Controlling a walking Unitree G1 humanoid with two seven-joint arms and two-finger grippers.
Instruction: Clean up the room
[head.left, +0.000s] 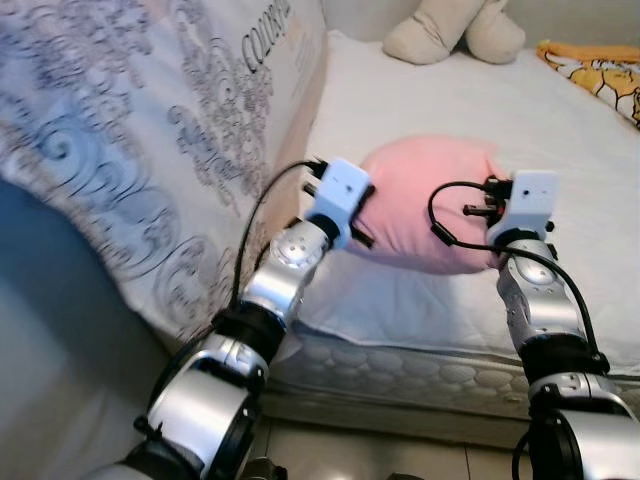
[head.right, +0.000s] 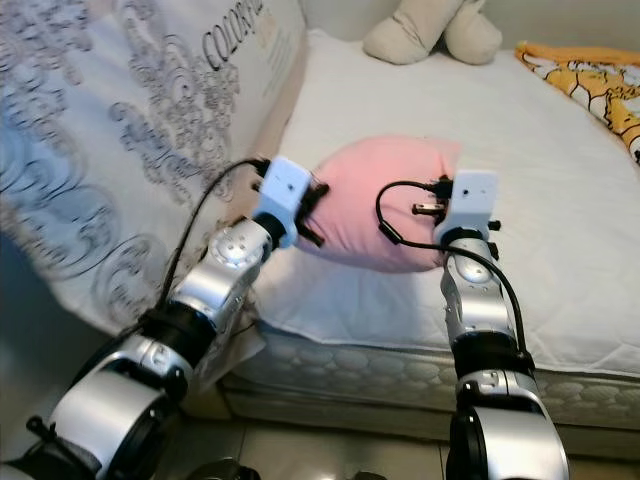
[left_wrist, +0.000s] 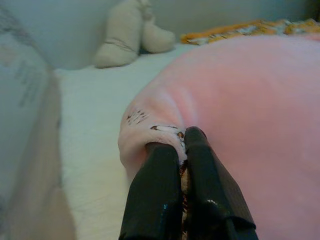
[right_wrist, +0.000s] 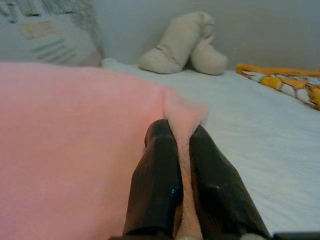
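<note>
Pillow (head.left: 425, 205): soft matt pink fleece, faintly fuzzy. Bed (head.left: 440, 110): smooth matt white sheet; quilted mattress edge, lower frame. Plush toy (head.left: 455, 30): beige cloth, top centre. Arms: brushed silver metal. Left end effector (left_wrist: 181, 150), right end effector (right_wrist: 179, 137): glossy black plastic fingers.

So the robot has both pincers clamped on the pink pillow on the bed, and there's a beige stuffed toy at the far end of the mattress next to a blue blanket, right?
Not quite: the blanket beside the beige stuffed toy is orange and yellow, not blue, as the left eye view shows. The rest holds: the left pincer and right pincer are both clamped on the pink pillow on the bed.
</note>
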